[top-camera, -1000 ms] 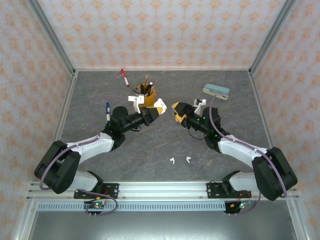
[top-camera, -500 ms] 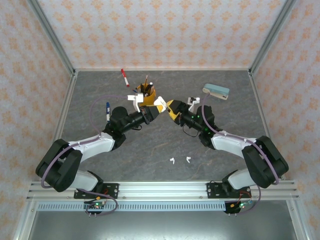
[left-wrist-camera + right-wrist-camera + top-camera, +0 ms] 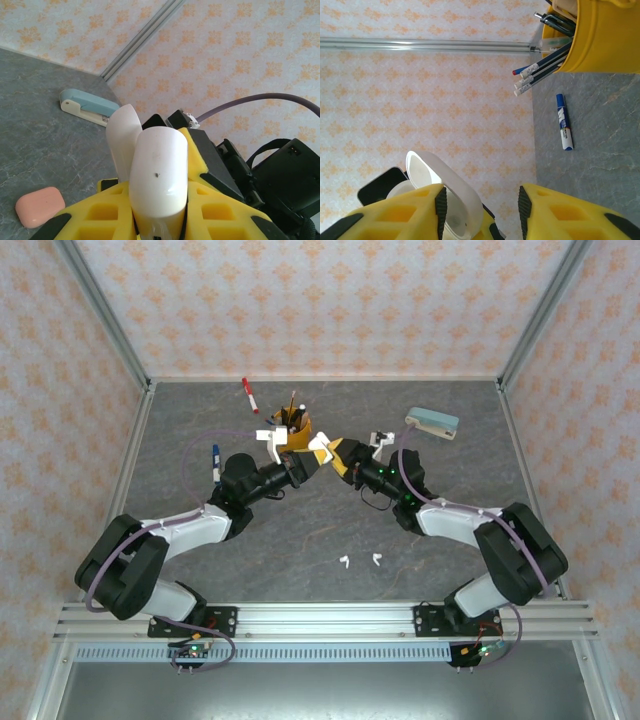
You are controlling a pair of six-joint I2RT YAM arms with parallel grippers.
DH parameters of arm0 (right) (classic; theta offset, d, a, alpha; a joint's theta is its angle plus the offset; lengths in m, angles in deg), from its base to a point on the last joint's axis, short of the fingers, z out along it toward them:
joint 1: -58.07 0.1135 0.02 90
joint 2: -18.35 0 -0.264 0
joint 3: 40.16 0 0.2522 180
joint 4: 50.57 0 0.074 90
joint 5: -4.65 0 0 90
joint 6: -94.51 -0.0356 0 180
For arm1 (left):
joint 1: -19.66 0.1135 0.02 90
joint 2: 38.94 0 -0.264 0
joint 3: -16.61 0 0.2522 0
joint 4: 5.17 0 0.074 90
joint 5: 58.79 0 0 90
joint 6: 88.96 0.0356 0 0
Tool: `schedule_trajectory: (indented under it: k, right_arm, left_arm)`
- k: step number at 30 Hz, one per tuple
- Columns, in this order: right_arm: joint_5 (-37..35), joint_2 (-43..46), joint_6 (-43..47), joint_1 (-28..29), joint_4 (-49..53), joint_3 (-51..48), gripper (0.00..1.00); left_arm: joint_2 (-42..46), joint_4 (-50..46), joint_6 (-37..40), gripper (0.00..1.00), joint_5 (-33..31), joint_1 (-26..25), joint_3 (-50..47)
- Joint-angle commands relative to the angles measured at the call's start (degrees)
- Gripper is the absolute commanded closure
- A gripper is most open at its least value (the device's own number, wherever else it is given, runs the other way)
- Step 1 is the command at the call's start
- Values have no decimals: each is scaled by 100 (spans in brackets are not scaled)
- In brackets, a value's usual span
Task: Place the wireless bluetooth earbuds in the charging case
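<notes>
My left gripper (image 3: 318, 454) is shut on a white charging case (image 3: 157, 170) and holds it off the table with its lid (image 3: 122, 135) flipped open. My right gripper (image 3: 340, 455) meets it tip to tip. In the right wrist view the right gripper (image 3: 482, 207) is open, and the case's open lid (image 3: 447, 187) sticks into the gap by one pad. Two white earbuds (image 3: 343, 562) (image 3: 377, 559) lie on the table near the front, apart from both grippers. A salmon-pink case (image 3: 40, 206) lies shut on the table.
A yellow cup of pens (image 3: 293, 425) stands just behind the grippers. A blue marker (image 3: 215, 458) lies to the left and a red marker (image 3: 248, 395) at the back. A pale blue stapler (image 3: 432, 423) sits at the back right.
The right gripper has swung left up to the left gripper and the held case, and its jaws have narrowed. The left arm has stayed still.
</notes>
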Motion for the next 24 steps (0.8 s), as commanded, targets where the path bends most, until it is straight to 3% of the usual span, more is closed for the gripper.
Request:
schedule_trajectory:
  k: [1, 20, 24]
  right_arm:
    - [100, -63, -99, 27, -512, 191, 60]
    - [127, -35, -121, 27, -473, 328, 85]
    - [69, -14, -95, 29, -363, 349, 87]
  left_arm:
    - [-35, 349, -38, 100, -33, 25, 43]
    - [-131, 145, 53, 100, -194, -96, 78]
    - [-165, 144, 44, 89, -317, -104, 79]
